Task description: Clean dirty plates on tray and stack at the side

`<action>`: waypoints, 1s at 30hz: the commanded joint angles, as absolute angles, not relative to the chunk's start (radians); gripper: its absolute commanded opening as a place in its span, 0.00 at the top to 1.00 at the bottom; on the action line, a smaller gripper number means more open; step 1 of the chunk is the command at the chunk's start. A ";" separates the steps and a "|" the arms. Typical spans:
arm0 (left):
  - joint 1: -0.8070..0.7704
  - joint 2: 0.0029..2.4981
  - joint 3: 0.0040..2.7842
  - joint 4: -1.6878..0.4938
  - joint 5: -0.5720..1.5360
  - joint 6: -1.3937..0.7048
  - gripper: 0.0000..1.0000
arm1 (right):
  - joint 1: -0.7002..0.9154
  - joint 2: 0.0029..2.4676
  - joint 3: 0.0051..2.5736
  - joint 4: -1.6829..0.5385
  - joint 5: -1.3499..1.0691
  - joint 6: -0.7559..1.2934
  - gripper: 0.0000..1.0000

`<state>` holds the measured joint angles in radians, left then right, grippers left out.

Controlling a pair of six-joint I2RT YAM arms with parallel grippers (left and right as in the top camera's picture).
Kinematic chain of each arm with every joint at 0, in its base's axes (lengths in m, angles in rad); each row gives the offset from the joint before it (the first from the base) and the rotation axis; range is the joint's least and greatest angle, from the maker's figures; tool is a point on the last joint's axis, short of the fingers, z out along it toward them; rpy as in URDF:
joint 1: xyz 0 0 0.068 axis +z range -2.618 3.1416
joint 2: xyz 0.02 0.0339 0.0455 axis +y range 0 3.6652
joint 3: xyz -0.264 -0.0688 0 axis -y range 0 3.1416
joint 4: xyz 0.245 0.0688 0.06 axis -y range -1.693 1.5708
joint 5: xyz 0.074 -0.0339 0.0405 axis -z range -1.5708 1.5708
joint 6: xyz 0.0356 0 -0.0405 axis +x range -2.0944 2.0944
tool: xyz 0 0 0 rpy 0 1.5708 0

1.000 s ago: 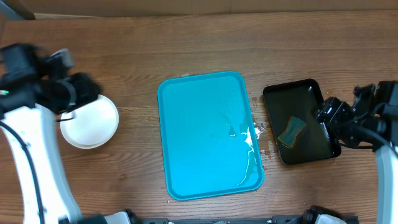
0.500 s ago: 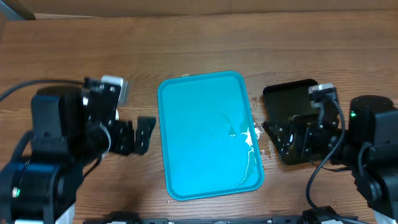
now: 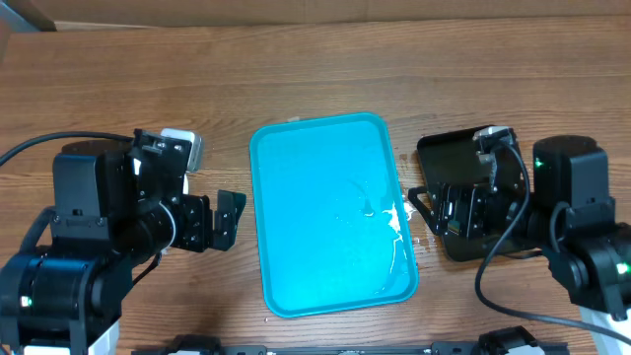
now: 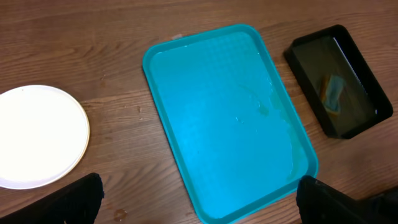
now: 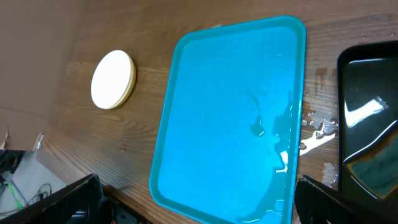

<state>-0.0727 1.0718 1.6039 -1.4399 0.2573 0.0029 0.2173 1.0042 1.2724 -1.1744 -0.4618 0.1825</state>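
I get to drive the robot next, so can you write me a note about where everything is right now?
Left gripper: fingers open, empty.
Right gripper: fingers open, empty, over the black tray.
The plates sit piled on the table, left of the tray; the count is unclear.
Done: the tray holds no plates, only water. The sponge lies in the black tray.
Left: probably nothing; the top plate looks clean.
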 commanded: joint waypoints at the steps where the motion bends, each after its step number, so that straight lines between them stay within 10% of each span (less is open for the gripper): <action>1: -0.078 1.084 1.618 -1.437 0.252 -0.007 0.00 | 0.223 1.027 1.282 -1.173 -0.472 0.183 0.00; 17: -0.078 1.173 1.618 -1.436 0.252 -0.007 0.00 | 0.207 0.737 1.237 -1.042 -0.156 0.122 0.00; 30: -0.078 1.283 1.618 -1.436 0.252 -0.007 0.00 | 0.077 0.280 0.633 -0.620 -0.091 0.101 0.00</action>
